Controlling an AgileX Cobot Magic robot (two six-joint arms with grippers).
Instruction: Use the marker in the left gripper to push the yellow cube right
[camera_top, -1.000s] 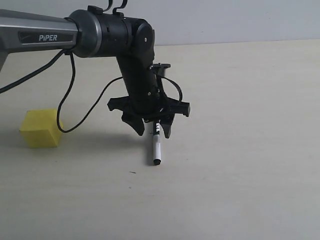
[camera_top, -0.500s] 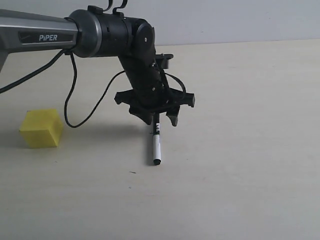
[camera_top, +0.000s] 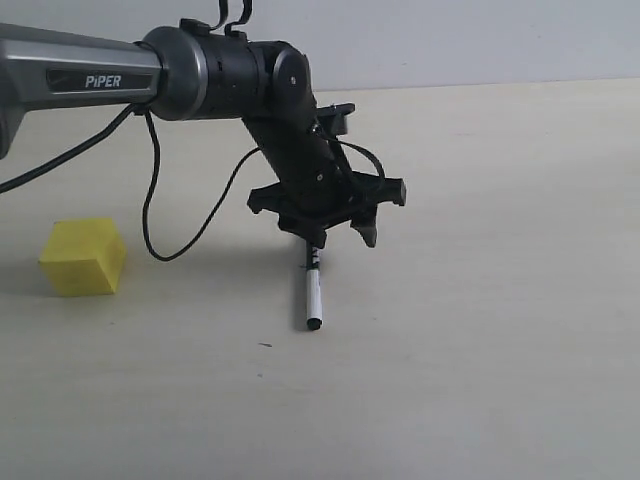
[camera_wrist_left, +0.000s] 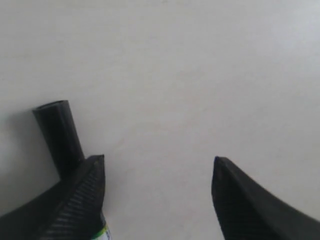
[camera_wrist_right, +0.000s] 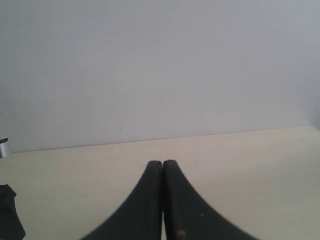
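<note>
1. Hovering with tapered black jaws spread wide, empty: left gripper
2. Lying flat on matte table, black cap under the gripper: slim white-barrelled marker
3. Resting well apart at left: foam-like yellow cube
4. Pressed closed: right gripper

The left end effector hung tilted below its bent wrist, fingers spread wide apart, while the right end effector had its fingers pressed tightly together.
</note>
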